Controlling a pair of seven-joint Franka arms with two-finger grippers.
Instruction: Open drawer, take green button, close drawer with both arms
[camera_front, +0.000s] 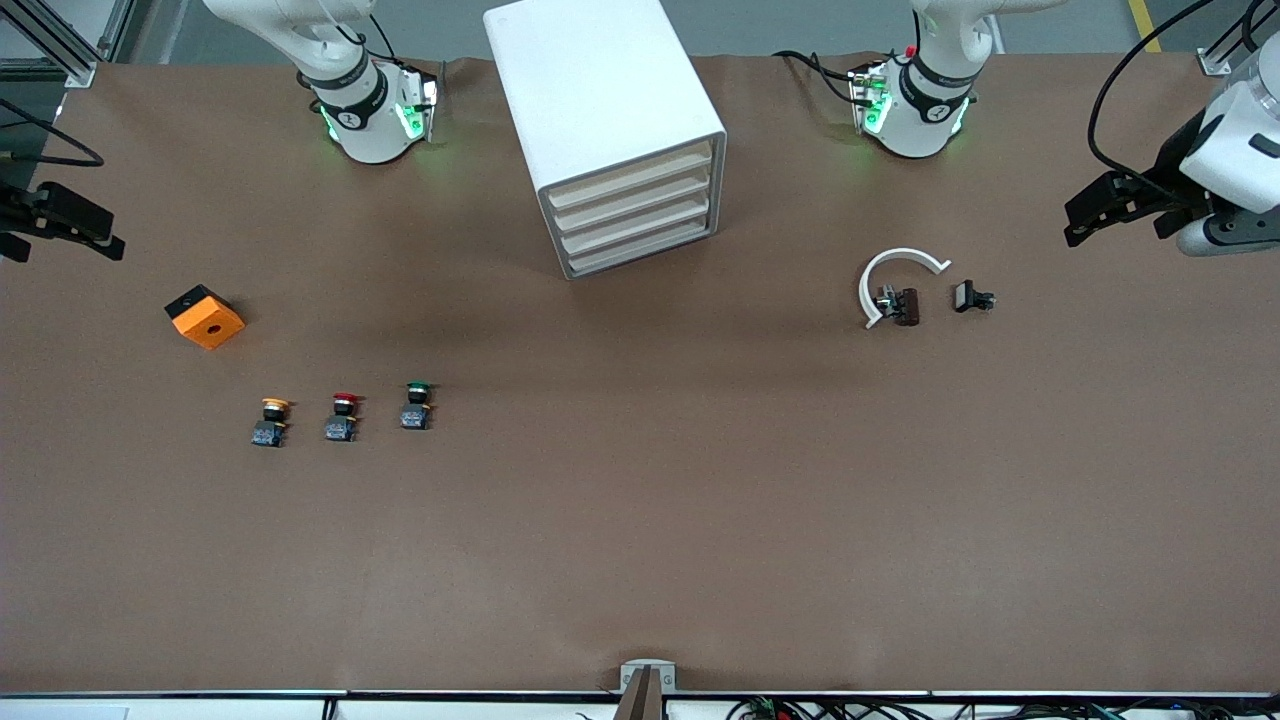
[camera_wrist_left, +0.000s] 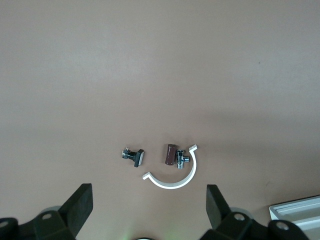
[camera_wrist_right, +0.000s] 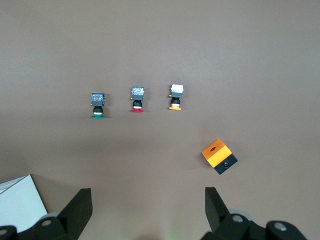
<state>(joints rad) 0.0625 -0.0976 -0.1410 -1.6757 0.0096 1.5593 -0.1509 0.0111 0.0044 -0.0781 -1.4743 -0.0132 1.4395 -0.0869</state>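
The white cabinet (camera_front: 600, 120) stands between the two arm bases, and all of its cream-fronted drawers (camera_front: 636, 215) are pushed in. The green-capped button (camera_front: 417, 404) stands on the table toward the right arm's end, nearer the front camera than the cabinet; the right wrist view shows it too (camera_wrist_right: 98, 105). My right gripper (camera_front: 95, 235) hangs open and empty over the right arm's end of the table. My left gripper (camera_front: 1085, 215) hangs open and empty over the left arm's end. In both wrist views, left gripper (camera_wrist_left: 149, 210) and right gripper (camera_wrist_right: 148, 210), the fingers stand wide apart over bare table.
A red-capped button (camera_front: 342, 416) and a yellow-capped button (camera_front: 271, 421) stand in a row beside the green one. An orange box (camera_front: 205, 316) lies near the right gripper. A white C-shaped ring (camera_front: 897, 275), a brown part (camera_front: 906, 306) and a small black part (camera_front: 972, 297) lie near the left gripper.
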